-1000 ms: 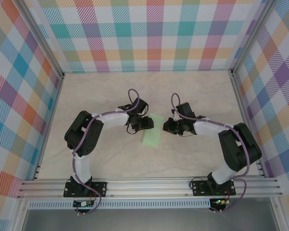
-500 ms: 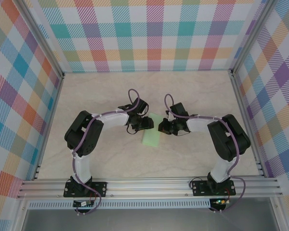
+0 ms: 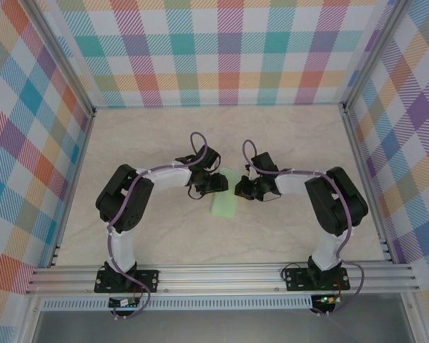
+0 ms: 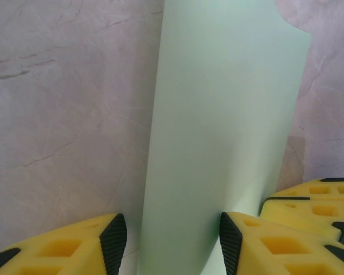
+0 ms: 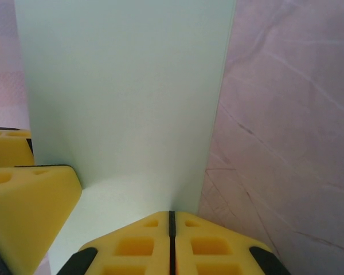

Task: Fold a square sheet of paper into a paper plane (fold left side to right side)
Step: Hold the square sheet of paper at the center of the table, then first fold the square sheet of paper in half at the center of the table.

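The square sheet of paper (image 3: 224, 204) is pale green and lies mid-table, folded over into a narrow rectangle. My left gripper (image 3: 213, 184) is at its left edge. In the left wrist view the raised paper flap (image 4: 218, 114) runs between the jaws of that gripper (image 4: 172, 240), which stand open; the left pad is clear of the paper. My right gripper (image 3: 244, 190) is at the sheet's right edge. In the right wrist view it (image 5: 172, 215) is shut, with its tips resting against the paper (image 5: 126, 86) near the fold. The left gripper's yellow fingers (image 5: 28, 195) are close beside it.
The beige marble-look table (image 3: 150, 143) is walled by checkered panels on three sides. An aluminium rail (image 3: 222, 275) carrying both arm bases runs along the near edge. The right gripper's yellow fingers (image 4: 315, 197) crowd the left gripper at the paper.
My right arm has swung left, bringing its shut gripper onto the paper's right edge. The left arm and the paper have stayed put.
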Controlling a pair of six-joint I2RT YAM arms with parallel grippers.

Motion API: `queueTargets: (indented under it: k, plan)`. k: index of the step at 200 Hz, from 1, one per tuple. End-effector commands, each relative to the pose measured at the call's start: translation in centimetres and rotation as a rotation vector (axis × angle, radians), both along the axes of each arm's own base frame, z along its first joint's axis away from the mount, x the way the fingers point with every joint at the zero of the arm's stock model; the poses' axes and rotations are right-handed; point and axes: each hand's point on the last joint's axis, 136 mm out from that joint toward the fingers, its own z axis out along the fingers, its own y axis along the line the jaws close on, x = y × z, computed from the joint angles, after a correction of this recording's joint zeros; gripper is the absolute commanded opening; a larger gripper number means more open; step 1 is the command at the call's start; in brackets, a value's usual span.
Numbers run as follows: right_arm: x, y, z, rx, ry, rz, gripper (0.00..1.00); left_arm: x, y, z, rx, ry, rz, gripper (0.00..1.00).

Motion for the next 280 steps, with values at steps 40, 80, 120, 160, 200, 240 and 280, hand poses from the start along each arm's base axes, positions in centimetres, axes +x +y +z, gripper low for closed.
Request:
queueTargets:
  k: [40,80,120,160,200,240,280]
  plan:
    - [-2.7,-2.2,-3.9,-0.157,0.121,0.024,0.08,-1.2,1.5,3.5,0.006,-0.058,0.001,0.62]
    - [-2.8,-2.1,-4.2,-0.169,0.131,0.031,0.08,-0.9,1.0,7.5,-0.113,-0.145,-0.003,0.62]
    - [-2.8,-2.0,-4.2,-0.183,0.129,0.035,0.08,-1.5,-3.6,7.9,-0.344,-0.091,-0.109,0.37]
    - [-2.9,-2.0,-4.4,-0.196,0.136,0.039,0.08,-1.1,-4.3,4.9,-0.331,-0.035,-0.105,0.33]
    - [-3.1,-2.2,-4.5,-0.214,0.143,0.044,0.08,-0.8,-2.7,1.6,-0.223,-0.004,-0.068,0.31]
    - [-3.3,-2.6,-4.7,-0.244,0.152,0.056,0.08,-0.9,-0.4,-0.6,-0.166,0.017,-0.031,0.29]
    - [-3.6,-2.8,-5.0,-0.265,0.163,0.067,0.08,-1.1,1.7,-2.3,-0.139,0.043,-0.001,0.28]
